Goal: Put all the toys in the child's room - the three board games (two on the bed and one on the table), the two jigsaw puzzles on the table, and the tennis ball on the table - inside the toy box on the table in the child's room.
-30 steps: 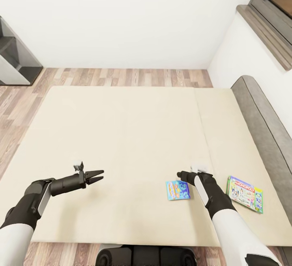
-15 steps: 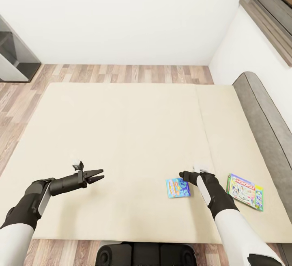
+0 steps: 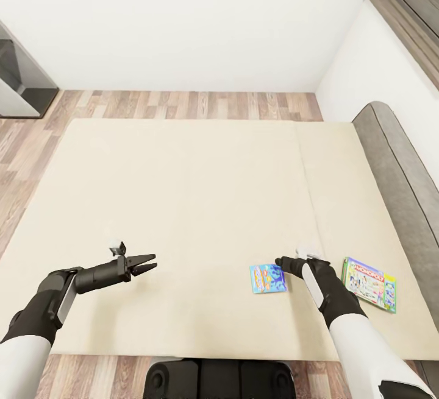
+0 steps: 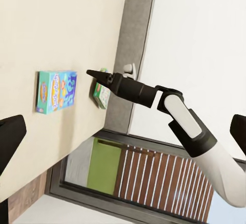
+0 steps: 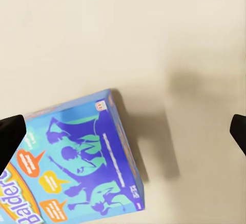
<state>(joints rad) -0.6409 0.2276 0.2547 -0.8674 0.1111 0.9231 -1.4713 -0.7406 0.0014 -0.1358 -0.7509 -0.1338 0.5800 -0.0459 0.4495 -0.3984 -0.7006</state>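
Blue board game (image 3: 267,278) lies flat on the beige bed (image 3: 183,204), near its front edge; the right hand (image 3: 281,261) hovers just beside the box's upper right corner, fingers spread apart with nothing between them. White-and-green board game (image 3: 369,284) lies flat further right, close to the grey headboard (image 3: 402,186), the right forearm between the two boxes. Left hand (image 3: 148,263) hangs well apart over bare mattress, wide open, empty. Wood plank floor (image 3: 183,105) beyond the bed, white walls, window sill (image 3: 402,18) at upper right.
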